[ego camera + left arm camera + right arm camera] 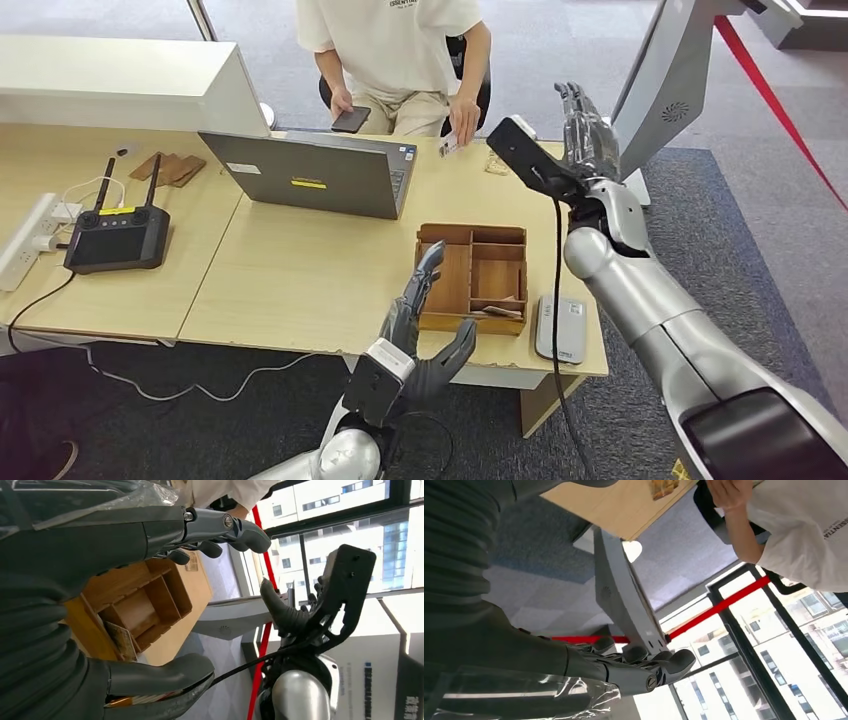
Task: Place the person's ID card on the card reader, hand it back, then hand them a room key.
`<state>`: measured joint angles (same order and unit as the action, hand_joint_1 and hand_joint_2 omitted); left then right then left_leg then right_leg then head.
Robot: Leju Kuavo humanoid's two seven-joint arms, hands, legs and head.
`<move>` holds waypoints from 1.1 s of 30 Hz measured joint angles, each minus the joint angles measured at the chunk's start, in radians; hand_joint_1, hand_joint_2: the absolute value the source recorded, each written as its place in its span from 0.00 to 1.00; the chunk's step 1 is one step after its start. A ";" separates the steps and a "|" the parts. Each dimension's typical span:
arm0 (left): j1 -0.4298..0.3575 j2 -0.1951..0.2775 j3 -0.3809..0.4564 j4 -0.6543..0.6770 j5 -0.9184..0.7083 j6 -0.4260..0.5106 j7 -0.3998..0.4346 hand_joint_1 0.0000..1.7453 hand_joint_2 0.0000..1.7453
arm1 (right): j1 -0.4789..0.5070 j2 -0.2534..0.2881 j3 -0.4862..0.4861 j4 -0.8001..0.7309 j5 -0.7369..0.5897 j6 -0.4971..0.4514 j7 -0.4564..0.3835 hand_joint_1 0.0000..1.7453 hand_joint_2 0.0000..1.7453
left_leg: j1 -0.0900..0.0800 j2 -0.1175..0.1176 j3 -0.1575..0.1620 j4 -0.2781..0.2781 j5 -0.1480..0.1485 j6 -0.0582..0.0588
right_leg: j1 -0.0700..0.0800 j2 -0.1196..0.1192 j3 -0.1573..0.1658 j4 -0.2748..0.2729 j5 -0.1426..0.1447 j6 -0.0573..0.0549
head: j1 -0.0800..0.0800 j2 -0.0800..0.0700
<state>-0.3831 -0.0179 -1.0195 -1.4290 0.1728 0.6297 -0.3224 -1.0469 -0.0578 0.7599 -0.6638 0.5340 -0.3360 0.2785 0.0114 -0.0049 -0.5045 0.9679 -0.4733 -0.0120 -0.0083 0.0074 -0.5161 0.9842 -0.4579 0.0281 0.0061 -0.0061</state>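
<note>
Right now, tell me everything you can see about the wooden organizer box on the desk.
The wooden organizer box is a shallow, open-topped tray of light brown wood, split by thin dividers into several compartments. It sits flat near the desk's front edge, beside a grey card reader. Cards lie in its front compartment. The left hand hovers at its near corner.

The person's white T-shirt point(392, 35) is showing dark print across the chest, cut off at the top edge; it seems to begin "ESSENTIA", and the right wrist view is catching "SENTIA" on it. The laptop point(318, 172) is wearing a yellow sticker and a white label, both too small to read. Nothing else is legible.
</note>
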 joint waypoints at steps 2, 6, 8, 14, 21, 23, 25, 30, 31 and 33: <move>0.010 0.000 0.009 -0.001 -0.025 0.000 0.010 0.00 1.00 | 0.013 0.000 -0.027 -0.016 -0.055 -0.002 -0.020 0.00 1.00 | 0.000 0.000 0.000 0.000 0.000 0.000 | 0.000 0.000 0.000 0.000 0.000 0.000 | 0.000 0.000; 0.019 0.000 0.021 -0.002 -0.037 0.000 0.017 0.00 1.00 | 0.030 0.000 -0.066 -0.041 -0.078 -0.002 -0.027 0.00 1.00 | 0.000 0.000 0.000 0.000 0.000 0.000 | 0.000 0.000 0.000 0.000 0.000 0.000 | 0.000 0.000; 0.021 0.000 0.024 -0.004 -0.037 0.000 0.018 0.00 1.00 | 0.035 0.000 -0.082 -0.050 -0.080 -0.002 -0.027 0.00 1.00 | 0.000 0.000 0.000 0.000 0.000 0.000 | 0.000 0.000 0.000 0.000 0.000 0.000 | 0.000 0.000; 0.054 -0.001 0.063 -0.022 -0.146 0.000 0.026 0.00 1.00 | 0.077 -0.006 -0.127 -0.110 -0.245 -0.036 -0.075 0.00 1.00 | 0.000 0.000 0.001 0.000 0.000 0.000 | 0.000 0.000 0.000 0.000 0.000 0.000 | 0.000 0.000; 0.117 0.005 0.155 -0.105 -0.277 0.001 0.084 0.00 1.00 | 0.183 -0.063 -0.135 -0.280 -0.334 -0.089 -0.023 0.00 1.00 | 0.000 0.000 0.001 0.000 0.000 0.000 | 0.000 0.000 0.000 0.000 0.000 0.000 | 0.000 0.000; 0.135 0.007 0.184 -0.131 -0.291 0.001 0.092 0.00 1.00 | 0.212 -0.080 -0.132 -0.333 -0.335 -0.096 -0.016 0.00 1.00 | 0.000 0.000 0.000 0.000 0.000 0.000 | 0.000 0.000 0.000 0.000 0.000 0.000 | 0.000 0.000; 0.149 0.010 0.211 -0.152 -0.309 0.001 0.097 0.00 1.00 | 0.235 -0.094 -0.129 -0.375 -0.334 -0.099 -0.013 0.00 1.00 | 0.000 0.000 0.001 0.000 0.000 0.000 | 0.000 0.000 0.000 0.000 0.000 0.000 | 0.000 0.000; 0.208 0.014 0.295 -0.207 -0.368 0.001 0.111 0.00 1.00 | 0.290 -0.125 -0.119 -0.462 -0.308 -0.096 -0.008 0.00 1.00 | 0.000 0.000 0.001 0.000 0.000 0.000 | 0.000 0.000 0.000 0.000 0.000 0.000 | 0.000 0.000; 0.219 0.015 0.314 -0.218 -0.378 0.001 0.114 0.00 1.00 | 0.300 -0.131 -0.115 -0.476 -0.289 -0.095 -0.005 0.00 1.00 | 0.000 0.000 0.001 0.000 0.000 0.000 | 0.000 0.000 0.000 0.000 0.000 0.000 | 0.000 0.000; 0.240 0.017 0.353 -0.240 -0.393 0.001 0.118 0.00 1.00 | 0.317 -0.144 -0.107 -0.503 -0.228 -0.091 0.006 0.00 1.00 | 0.000 0.000 0.001 0.000 0.000 0.000 | 0.000 0.000 0.000 0.000 0.000 0.000 | 0.000 0.000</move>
<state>-0.1429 -0.0009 -0.6669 -1.6691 -0.2199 0.6306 -0.2041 -0.7296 -0.2019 0.6526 -1.1666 0.3057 -0.4269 0.2842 0.0116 -0.0048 -0.5040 0.9678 -0.4733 -0.0120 -0.0082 0.0075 -0.5157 0.9841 -0.4579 0.0281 0.0062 -0.0061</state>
